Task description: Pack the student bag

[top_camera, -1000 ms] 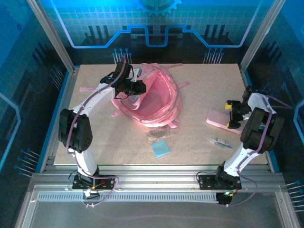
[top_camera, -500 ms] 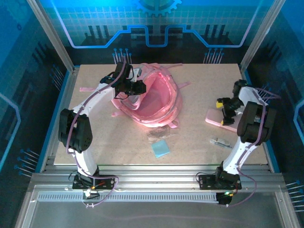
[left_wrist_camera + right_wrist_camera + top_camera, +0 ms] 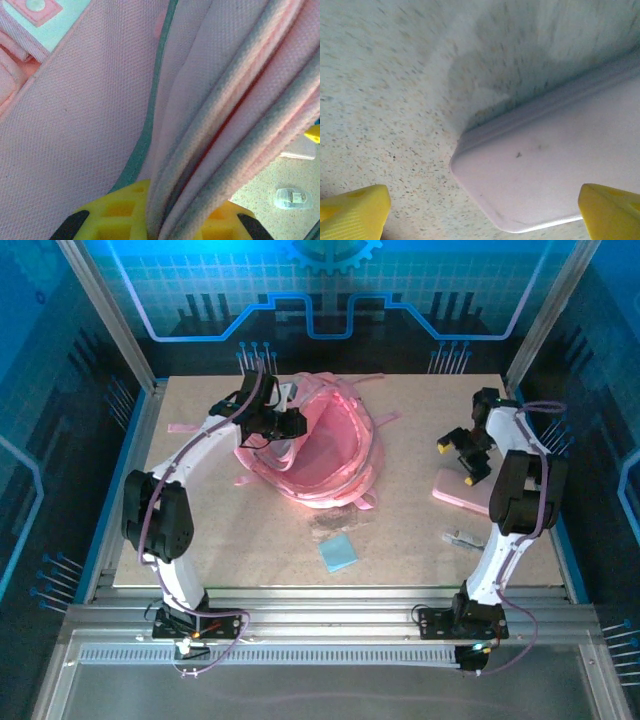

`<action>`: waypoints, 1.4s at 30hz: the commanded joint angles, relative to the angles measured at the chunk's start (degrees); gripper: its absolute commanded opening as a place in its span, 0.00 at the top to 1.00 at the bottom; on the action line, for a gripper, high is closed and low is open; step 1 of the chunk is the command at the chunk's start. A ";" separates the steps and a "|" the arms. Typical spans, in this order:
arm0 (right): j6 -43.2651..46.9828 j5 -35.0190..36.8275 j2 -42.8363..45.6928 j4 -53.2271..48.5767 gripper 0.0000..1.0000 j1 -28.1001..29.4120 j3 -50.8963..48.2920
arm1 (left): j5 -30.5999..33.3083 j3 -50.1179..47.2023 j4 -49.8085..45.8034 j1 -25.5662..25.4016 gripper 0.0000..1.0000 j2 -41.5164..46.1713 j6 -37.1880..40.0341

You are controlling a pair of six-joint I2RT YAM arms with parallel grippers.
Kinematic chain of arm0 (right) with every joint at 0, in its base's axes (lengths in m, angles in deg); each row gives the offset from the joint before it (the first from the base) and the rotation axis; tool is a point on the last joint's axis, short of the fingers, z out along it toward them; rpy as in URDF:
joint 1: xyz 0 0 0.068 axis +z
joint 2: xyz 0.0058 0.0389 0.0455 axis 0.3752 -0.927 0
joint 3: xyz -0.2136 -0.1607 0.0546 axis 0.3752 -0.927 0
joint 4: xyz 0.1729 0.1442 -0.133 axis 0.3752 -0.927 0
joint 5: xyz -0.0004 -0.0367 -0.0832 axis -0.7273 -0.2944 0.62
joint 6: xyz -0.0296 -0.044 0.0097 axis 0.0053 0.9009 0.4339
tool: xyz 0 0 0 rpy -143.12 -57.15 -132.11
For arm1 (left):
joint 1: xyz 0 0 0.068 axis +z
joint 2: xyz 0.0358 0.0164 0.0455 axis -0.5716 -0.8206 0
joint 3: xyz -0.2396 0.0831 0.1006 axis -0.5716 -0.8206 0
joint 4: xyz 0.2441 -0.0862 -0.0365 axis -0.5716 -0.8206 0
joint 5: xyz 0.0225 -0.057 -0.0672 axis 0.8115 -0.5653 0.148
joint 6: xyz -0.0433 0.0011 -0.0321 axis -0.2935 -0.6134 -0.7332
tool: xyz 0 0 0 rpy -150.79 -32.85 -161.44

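- One student bag (image 3: 330, 455) lies on the far middle of the table (image 3: 420, 410), with its mouth gaping upward.
- There are two grippers. The left gripper (image 3: 287, 425) is clamped on the bag's left rim, with pink fabric folds squeezed between its yellow fingers (image 3: 117, 215).
- The right gripper (image 3: 457, 462) hangs with its jaws wide apart over the far end of one flat pink case (image 3: 460, 495), gripping nothing.
- One blue square pad (image 3: 338, 552) lies in front of the bag.
- One small clear item (image 3: 465, 538) lies near the case.
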 commanded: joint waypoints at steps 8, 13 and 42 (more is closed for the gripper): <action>28.64 6.21 11.11 2.06 0.00 -13.22 -7.96 | -2.42 -0.04 2.44 0.62 0.93 3.58 -0.94; 29.79 -2.01 10.11 8.83 0.00 -20.03 -14.44 | -1.55 0.11 2.35 0.64 0.91 3.19 -0.46; 35.46 -7.24 15.78 2.83 0.00 10.04 -13.72 | -1.89 2.89 -0.12 0.88 0.90 1.20 -0.78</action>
